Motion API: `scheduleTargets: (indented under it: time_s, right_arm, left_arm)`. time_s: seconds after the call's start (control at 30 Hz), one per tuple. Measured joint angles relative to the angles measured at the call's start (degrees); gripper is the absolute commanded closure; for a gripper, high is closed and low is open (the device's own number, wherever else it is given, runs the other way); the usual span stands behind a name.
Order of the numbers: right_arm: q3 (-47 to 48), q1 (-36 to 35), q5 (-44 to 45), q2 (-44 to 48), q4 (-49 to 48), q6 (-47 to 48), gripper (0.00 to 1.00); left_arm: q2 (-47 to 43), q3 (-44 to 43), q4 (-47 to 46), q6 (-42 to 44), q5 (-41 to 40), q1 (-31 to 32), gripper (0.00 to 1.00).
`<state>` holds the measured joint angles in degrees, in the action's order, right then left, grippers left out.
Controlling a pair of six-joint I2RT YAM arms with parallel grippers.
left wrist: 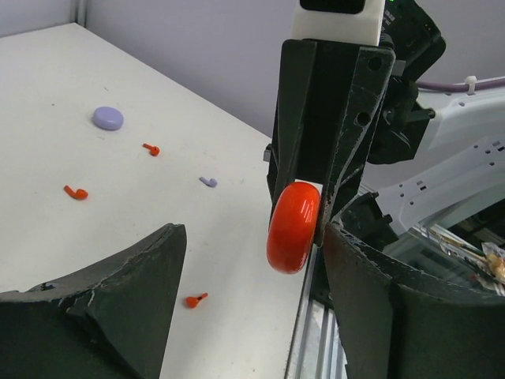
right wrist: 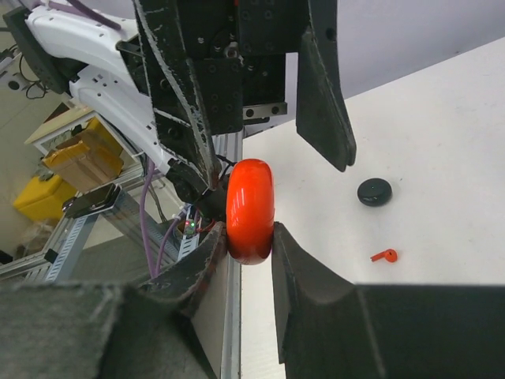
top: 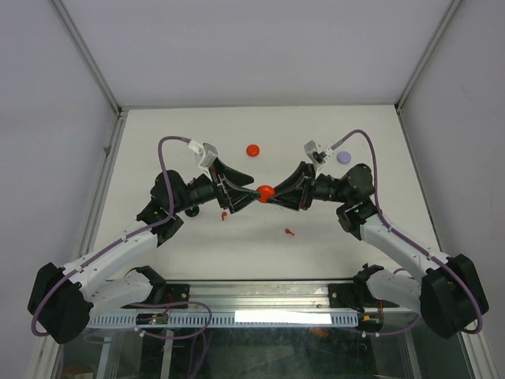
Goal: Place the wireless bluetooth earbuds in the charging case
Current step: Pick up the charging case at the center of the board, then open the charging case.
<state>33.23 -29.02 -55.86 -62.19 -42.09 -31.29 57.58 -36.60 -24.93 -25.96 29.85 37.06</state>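
While my right gripper [right wrist: 251, 251] clamps the red case [right wrist: 251, 209] edge-on off the table [left wrist: 47, 95], my left gripper [left wrist: 252, 268] is open, seemingly straddling it; earbuds [left wrist: 76, 192] lie loose on the table. Tiny, light, hard, slick: pinch the bulb gently

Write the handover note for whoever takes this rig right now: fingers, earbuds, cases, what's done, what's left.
The right gripper has its fingers shut on the red round case, held on edge above the table.
The left gripper has its fingers open on either side of that case, not gripping it.
Loose on the table: four red earbuds, a lavender earbud, a lavender disc, a second red disc and a black disc.
Done: one case is picked up. It looks closed, and no earbud is seen in it.
Left: open the case and seat the earbuds.
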Motion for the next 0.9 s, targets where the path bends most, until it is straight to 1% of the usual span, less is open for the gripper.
scheduleTargets:
  time_s: [0.4,0.57,0.9]
  right_arm:
    - [0.28,-0.17,-3.19,-0.68,-4.81,-1.42,1.00]
    - [0.28,-0.50,-3.58,-1.01,-5.95,-1.27,1.00]
    - [-0.74,-3.48,-3.02,-0.57,-6.60,4.02,1.00]
  left_arm:
    - [1.60,0.00,-2.47,-2.03,3.65,-0.02,0.32]
    - [1.73,0.00,-2.91,-2.91,3.76,0.00,0.32]
    - [0.68,-0.07,-2.89,-5.11,1.60,0.07,0.33]
